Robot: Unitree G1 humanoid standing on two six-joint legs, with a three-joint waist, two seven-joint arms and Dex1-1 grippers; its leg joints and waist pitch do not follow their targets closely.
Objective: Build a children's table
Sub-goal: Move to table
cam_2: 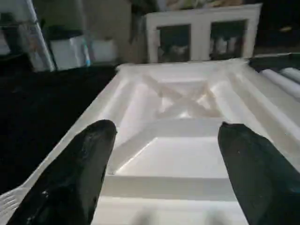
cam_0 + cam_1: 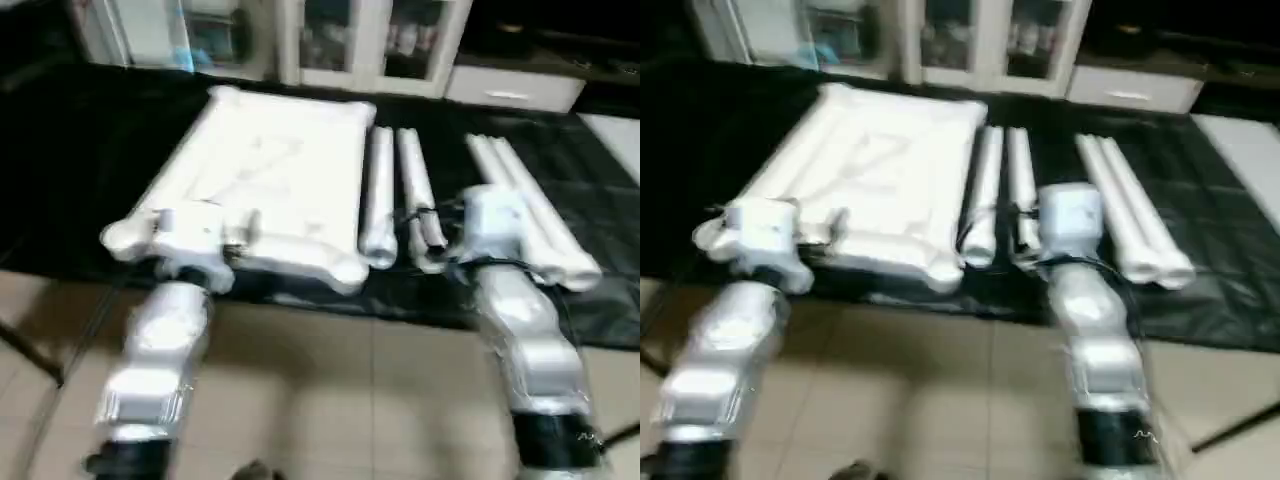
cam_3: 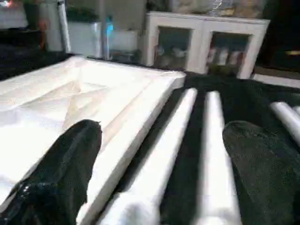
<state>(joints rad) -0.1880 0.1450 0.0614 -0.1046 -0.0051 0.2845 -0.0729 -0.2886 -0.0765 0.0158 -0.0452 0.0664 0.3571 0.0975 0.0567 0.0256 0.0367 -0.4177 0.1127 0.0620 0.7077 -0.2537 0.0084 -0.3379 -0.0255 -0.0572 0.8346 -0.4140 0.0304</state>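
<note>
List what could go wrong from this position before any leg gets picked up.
1. The legs lie in tight pairs: the right gripper, open over the pair beside the tabletop, may catch both or knock one rolling.
2. The tabletop's near corners sit close to the black table's edge; a push from the open left gripper might tip it floorward.

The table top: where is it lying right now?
In the left eye view the table top lies ribbed side up on the black-draped work table, toward the robot's left, with two legs alongside its right edge.
</note>
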